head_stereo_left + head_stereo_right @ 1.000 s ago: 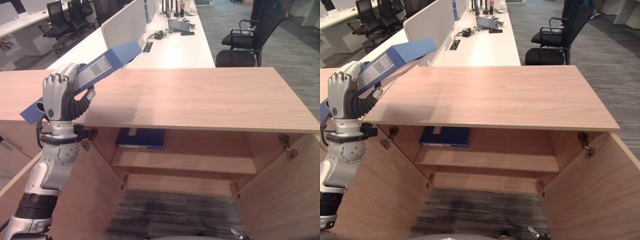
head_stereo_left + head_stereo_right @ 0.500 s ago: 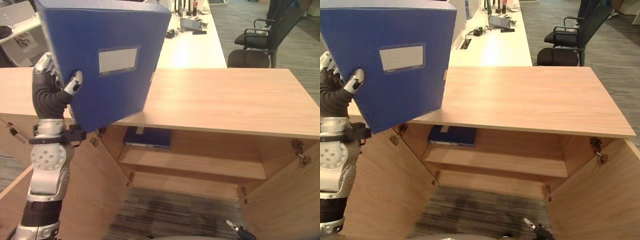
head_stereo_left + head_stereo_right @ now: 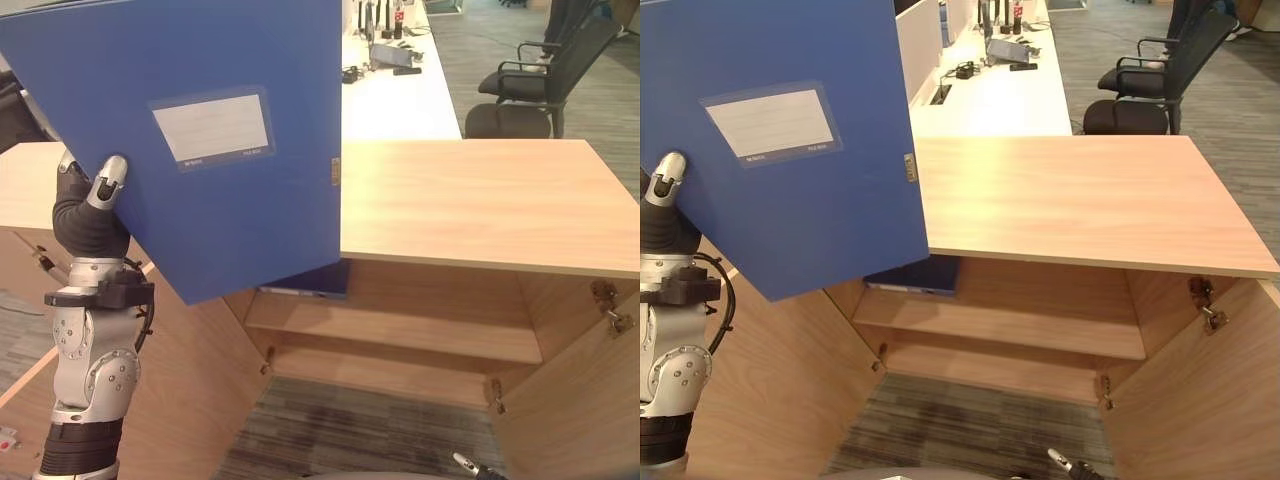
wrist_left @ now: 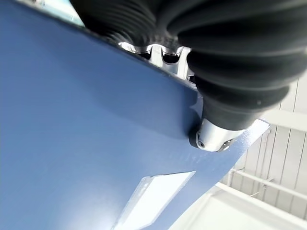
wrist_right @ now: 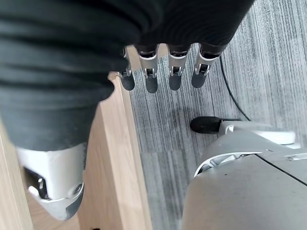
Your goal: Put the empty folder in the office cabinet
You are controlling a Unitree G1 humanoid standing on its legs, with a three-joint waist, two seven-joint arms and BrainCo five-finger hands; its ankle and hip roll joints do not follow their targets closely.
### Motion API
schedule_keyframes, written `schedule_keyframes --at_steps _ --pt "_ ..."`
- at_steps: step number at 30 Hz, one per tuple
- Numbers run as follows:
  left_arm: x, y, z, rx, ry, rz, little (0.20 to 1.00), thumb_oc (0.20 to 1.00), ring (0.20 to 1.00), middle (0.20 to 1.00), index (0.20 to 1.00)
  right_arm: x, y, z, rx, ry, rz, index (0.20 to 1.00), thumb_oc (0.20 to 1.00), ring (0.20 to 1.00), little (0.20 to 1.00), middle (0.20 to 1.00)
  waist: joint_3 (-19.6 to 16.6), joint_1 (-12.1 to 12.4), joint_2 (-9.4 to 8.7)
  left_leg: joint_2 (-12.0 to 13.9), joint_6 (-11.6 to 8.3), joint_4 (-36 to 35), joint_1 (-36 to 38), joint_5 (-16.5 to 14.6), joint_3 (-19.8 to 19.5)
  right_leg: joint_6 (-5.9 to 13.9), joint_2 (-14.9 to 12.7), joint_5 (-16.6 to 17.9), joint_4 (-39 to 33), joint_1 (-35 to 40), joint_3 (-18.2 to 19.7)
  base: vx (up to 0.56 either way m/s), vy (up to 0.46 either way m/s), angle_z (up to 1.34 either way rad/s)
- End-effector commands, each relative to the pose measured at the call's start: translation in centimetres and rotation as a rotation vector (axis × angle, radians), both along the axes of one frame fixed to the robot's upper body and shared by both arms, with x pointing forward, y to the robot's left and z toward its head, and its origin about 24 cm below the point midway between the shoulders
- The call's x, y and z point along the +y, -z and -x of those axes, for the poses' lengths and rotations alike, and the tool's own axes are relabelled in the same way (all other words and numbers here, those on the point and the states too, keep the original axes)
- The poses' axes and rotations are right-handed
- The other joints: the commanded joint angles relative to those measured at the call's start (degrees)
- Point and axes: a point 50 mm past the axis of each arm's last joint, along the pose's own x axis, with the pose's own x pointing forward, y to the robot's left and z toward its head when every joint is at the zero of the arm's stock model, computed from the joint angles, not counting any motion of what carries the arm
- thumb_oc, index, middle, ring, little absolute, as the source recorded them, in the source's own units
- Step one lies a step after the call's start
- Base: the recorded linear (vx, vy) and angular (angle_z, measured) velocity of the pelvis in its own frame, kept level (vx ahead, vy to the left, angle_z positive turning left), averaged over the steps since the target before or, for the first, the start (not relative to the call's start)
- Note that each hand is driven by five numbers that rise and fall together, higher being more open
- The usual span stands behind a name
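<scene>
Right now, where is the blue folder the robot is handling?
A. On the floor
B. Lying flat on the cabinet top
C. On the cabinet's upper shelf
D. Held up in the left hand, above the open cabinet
D: the left hand grips the blue folder by its edge, raised in front of the cabinet.

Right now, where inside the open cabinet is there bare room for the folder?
The shelf is bare from the middle to its right wall. Its left end is crowded by another blue folder. The left hand holds the blue folder up before that end.
</scene>
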Motion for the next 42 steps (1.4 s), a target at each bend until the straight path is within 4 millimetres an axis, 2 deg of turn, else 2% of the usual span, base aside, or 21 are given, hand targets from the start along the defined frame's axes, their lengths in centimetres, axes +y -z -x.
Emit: schedule_keyframes --at_steps 1,7,11,13,14,15,16,18,19,20,21,22,24,25,26,27,29,30,33,37,42 --pt "0.4 -2.8 -0.2 -0.109 0.069 0.019 0.200 0.200 0.200 0.200 0.200 0.3 -0.1 -2.1 -0.007 -0.091 0.002 1.000 1.000 1.000 1.000 1.000 1.0 -0.3 -2.48 -0.7 -1.40 0.2 -0.2 -1.8 -0.7 3.05 -1.0 -6.7 0.7 3.6 0.5 0.00 0.000 0.00" --pt "-0.5 -2.8 -0.5 -0.057 0.149 -0.047 0.200 0.200 0.200 0.200 0.200 0.3 -0.3 -2.8 -0.012 -0.123 0.005 1.000 1.000 1.000 1.000 1.000 1.0 -0.1 -2.49 -1.0 -1.11 0.2 -0.4 -1.8 -0.8 3.19 -1.1 -6.4 0.7 3.5 0.7 0.00 0.000 0.00" --pt "-1.7 -2.0 -0.9 0.017 0.183 -0.154 0.200 0.200 0.200 0.200 0.200 0.8 -0.6 -4.7 -0.077 -0.149 -0.009 1.000 1.000 1.000 1.000 1.000 1.1 0.2 -2.67 -1.2 -0.93 0.2 -0.5 -1.7 -1.0 3.25 -1.2 -6.1 0.9 3.3 0.8 0.00 0.000 0.00" --pt "-2.1 -1.4 -1.0 0.043 0.180 -0.200 0.200 0.200 0.200 0.200 0.200 1.5 -1.0 -6.1 -0.146 -0.154 -0.033 1.000 1.000 1.000 1.000 1.000 1.3 0.2 -2.84 -1.2 -0.93 0.2 -0.6 -1.8 -1.0 3.25 -1.3 -6.0 0.9 3.0 0.9 0.00 0.000 0.00" --pt "-2.7 -0.8 -0.9 0.068 0.186 -0.263 0.200 0.200 0.200 0.200 0.200 2.8 -2.3 -9.4 -0.298 -0.188 -0.069 1.000 1.000 1.000 1.000 1.000 1.5 0.2 -3.16 -1.3 -0.86 0.2 -0.7 -1.8 -0.8 3.30 -1.4 -5.8 1.0 2.7 1.2 0.00 0.000 0.00" --pt "-2.8 -0.8 -0.9 0.069 0.186 -0.263 0.200 0.200 0.200 0.200 0.200 2.8 -2.3 -9.3 -0.297 -0.188 -0.069 1.000 1.000 1.000 1.000 1.000 1.4 0.2 -3.16 -1.3 -0.86 0.2 -0.7 -1.8 -0.8 3.30 -1.4 -5.9 1.0 2.7 1.2 0.00 0.000 0.00" --pt "-2.9 -0.5 -0.8 0.078 0.192 -0.267 0.200 0.200 0.200 0.200 0.200 3.2 -3.0 -10.6 -0.365 -0.208 -0.079 1.000 1.000 1.000 1.000 1.000 1.5 0.1 -3.27 -1.3 -0.86 0.2 -0.7 -1.8 -0.6 3.32 -1.4 -5.8 1.0 2.6 1.3 0.00 0.000 0.00" --pt "-3.1 0.0 -0.6 0.096 0.193 -0.299 0.200 0.200 0.200 0.200 0.200 4.2 -5.2 -12.9 -0.527 -0.250 -0.105 1.000 1.000 1.000 1.000 1.000 1.7 -0.1 -3.49 -1.4 -0.82 0.2 -0.6 -2.0 -0.3 3.39 -1.4 -5.7 1.1 2.6 1.5 0.01 0.011 -0.04" --pt "-3.2 0.6 -0.5 0.124 0.191 -0.319 0.200 0.200 0.200 0.200 0.200 4.8 -7.6 -14.7 -0.677 -0.295 -0.122 1.000 1.000 1.000 1.000 1.000 1.7 -0.4 -3.65 -1.3 -0.77 0.2 -0.5 -2.0 -0.1 3.46 -1.5 -5.7 1.2 2.4 1.6 0.02 0.011 -0.12" --pt "-3.2 0.6 -0.5 0.125 0.192 -0.318 0.200 0.200 0.200 0.200 0.200 4.8 -7.6 -14.6 -0.675 -0.295 -0.121 1.000 1.000 1.000 1.000 1.000 1.7 -0.3 -3.61 -1.3 -0.77 0.2 -0.5 -2.1 -0.1 3.47 -1.5 -5.7 1.2 2.5 1.6 0.03 0.021 -0.14" --pt "-3.2 1.5 -0.4 0.158 0.200 -0.337 0.200 0.200 0.200 0.200 0.200 5.2 -9.6 -15.4 -0.782 -0.321 -0.140 1.000 1.000 1.000 1.000 1.000 1.7 -0.6 -3.73 -1.2 -0.70 0.2 -0.4 -2.2 0.1 3.53 -1.6 -5.7 1.2 2.4 1.7 0.01 0.012 -0.11" --pt "-3.2 1.5 -0.4 0.159 0.200 -0.337 0.200 0.200 0.200 0.200 0.200 5.2 -9.6 -15.4 -0.781 -0.321 -0.139 1.000 1.000 1.000 1.000 1.000 1.7 -0.6 -3.72 -1.2 -0.70 0.2 -0.3 -2.2 0.1 3.53 -1.6 -5.7 1.2 2.4 1.7 0.02 0.019 -0.09" --pt "-3.6 1.9 -0.3 0.167 0.204 -0.363 0.200 0.200 0.200 0.200 0.200 6.2 -12.0 -16.6 -0.902 -0.360 -0.171 1.000 1.000 1.000 1.000 1.000 1.7 -0.9 -3.91 -1.2 -0.57 0.2 -0.2 -2.4 0.3 3.58 -1.7 -5.6 1.2 2.4 1.9 0.01 0.007 -0.03" --pt "-3.6 1.9 -0.3 0.167 0.204 -0.362 0.200 0.200 0.200 0.200 0.200 6.2 -12.0 -16.6 -0.902 -0.360 -0.170 1.000 1.000 1.000 1.000 1.000 1.7 -0.9 -3.88 -1.2 -0.57 0.2 -0.2 -2.4 0.4 3.58 -1.7 -5.6 1.3 2.4 1.9 0.00 0.000 0.00" --pt "-3.8 2.4 -0.3 0.186 0.207 -0.364 0.200 0.200 0.200 0.200 0.200 7.1 -13.5 -17.2 -0.975 -0.393 -0.197 1.000 1.000 1.000 1.000 1.000 1.5 -1.1 -4.07 -1.2 -0.47 0.2 0.0 -2.6 0.5 3.56 -1.7 -5.6 1.2 2.4 2.1 0.00 0.000 0.00" --pt "-3.8 2.4 -0.3 0.186 0.207 -0.363 0.200 0.200 0.200 0.200 0.200 7.1 -13.5 -17.2 -0.974 -0.393 -0.196 1.000 1.000 1.000 1.000 1.000 1.5 -1.1 -4.03 -1.2 -0.47 0.2 0.1 -2.6 0.5 3.56 -1.7 -5.6 1.2 2.4 2.1 0.00 0.000 0.00" --pt "-4.3 3.0 -0.2 0.205 0.219 -0.375 0.200 0.200 0.200 0.200 0.200 8.3 -15.9 -18.0 -1.082 -0.436 -0.249 1.000 1.000 1.000 1.000 1.000 1.5 -1.3 -4.16 -1.2 -0.35 0.2 0.3 -2.7 0.8 3.56 -1.7 -5.6 1.2 2.4 2.5 0.02 0.013 -0.05" --pt "-4.3 3.1 -0.2 0.205 0.219 -0.375 0.200 0.200 0.200 0.200 0.200 8.3 -15.9 -17.9 -1.081 -0.436 -0.249 1.000 1.000 1.000 1.000 1.000 1.5 -1.3 -4.15 -1.2 -0.35 0.2 0.3 -2.7 0.8 3.56 -1.7 -5.6 1.2 2.4 2.5 0.02 0.021 -0.04" --pt "-4.6 3.6 -0.1 0.223 0.221 -0.389 0.200 0.200 0.200 0.200 0.200 10.1 -18.5 -18.4 -1.189 -0.505 -0.330 1.000 1.000 1.000 1.000 1.000 1.4 -1.7 -4.14 -1.1 -0.29 0.2 0.5 -2.8 1.2 3.57 -1.8 -5.6 1.1 2.4 2.9 0.01 0.017 -0.04" --pt "-4.8 4.0 -0.3 0.234 0.207 -0.389 0.200 0.200 0.200 0.200 0.200 11.6 -19.6 -18.4 -1.224 -0.573 -0.387 1.000 1.000 1.000 1.000 1.000 1.4 -1.9 -4.16 -1.1 -0.23 0.2 0.6 -2.9 1.5 3.55 -1.9 -5.5 1.1 2.3 3.1 0.00 0.015 -0.08" --pt "-4.8 3.6 -0.5 0.213 0.183 -0.418 0.200 0.200 0.200 0.200 0.200 12.9 -19.5 -18.3 -1.207 -0.613 -0.460 1.000 1.000 1.000 1.000 1.000 1.3 -1.8 -4.32 -1.2 -0.22 0.2 0.6 -2.9 1.5 3.49 -1.9 -5.6 1.1 2.4 3.2 0.00 0.013 -0.05"
